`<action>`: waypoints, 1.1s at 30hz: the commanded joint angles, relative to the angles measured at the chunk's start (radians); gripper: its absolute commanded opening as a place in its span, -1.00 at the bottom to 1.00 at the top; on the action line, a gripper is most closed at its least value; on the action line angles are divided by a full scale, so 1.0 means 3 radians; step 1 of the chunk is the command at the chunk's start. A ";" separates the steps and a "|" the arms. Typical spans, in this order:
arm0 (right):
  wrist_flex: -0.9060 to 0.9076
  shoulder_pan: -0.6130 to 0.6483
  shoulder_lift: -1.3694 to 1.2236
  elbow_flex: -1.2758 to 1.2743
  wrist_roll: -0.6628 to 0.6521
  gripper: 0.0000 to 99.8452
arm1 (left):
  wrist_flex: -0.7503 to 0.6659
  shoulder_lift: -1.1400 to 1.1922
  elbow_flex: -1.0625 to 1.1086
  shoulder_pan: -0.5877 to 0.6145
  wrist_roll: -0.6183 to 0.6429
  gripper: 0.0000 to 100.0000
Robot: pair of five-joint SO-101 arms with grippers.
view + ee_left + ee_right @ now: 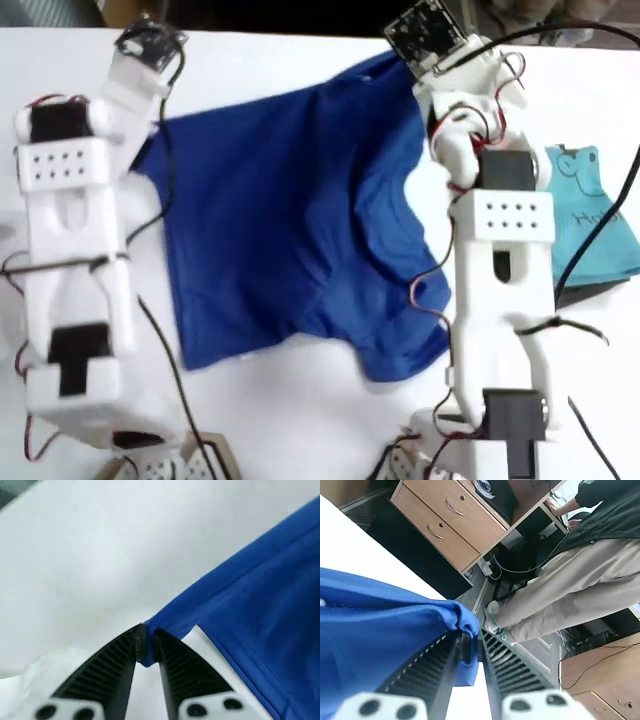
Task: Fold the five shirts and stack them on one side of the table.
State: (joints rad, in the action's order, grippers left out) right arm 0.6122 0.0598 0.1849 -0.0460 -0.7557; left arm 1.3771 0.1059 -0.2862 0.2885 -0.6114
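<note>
Soft blue shirt (290,220) lies rumpled across the smooth white table (300,420), its hemmed corner pinched by the left gripper (147,642) between ribbed black fingers (110,665); the right gripper (470,647) pinches a bunched edge; a folded teal shirt (590,220) lies beside it

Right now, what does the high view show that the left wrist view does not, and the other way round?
High view: the whole blue shirt spread out, and a teal shirt off to one side. Left wrist view: the left gripper with fingers shut on a corner of the blue shirt. Both: blue shirt on the white table.
</note>
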 commanded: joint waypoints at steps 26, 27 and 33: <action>0.1486 -0.0110 0.1583 -0.1299 -0.0031 -0.96 | 0.1335 -0.0844 0.0703 -0.0097 -0.0205 -0.95; 0.1486 -0.0146 0.1706 -0.1437 -0.0031 -0.96 | 0.1330 -0.0977 0.0867 -0.0092 -0.0210 -0.95; 0.1486 -0.0263 0.2345 -0.2209 -0.0271 -0.96 | 0.1309 -0.1657 0.1706 -0.0087 -0.0210 -0.95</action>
State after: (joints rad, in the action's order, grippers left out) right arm 1.0495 0.0061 0.7848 -0.6398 -0.8017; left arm 1.7653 -0.2793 0.1404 0.2685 -0.6682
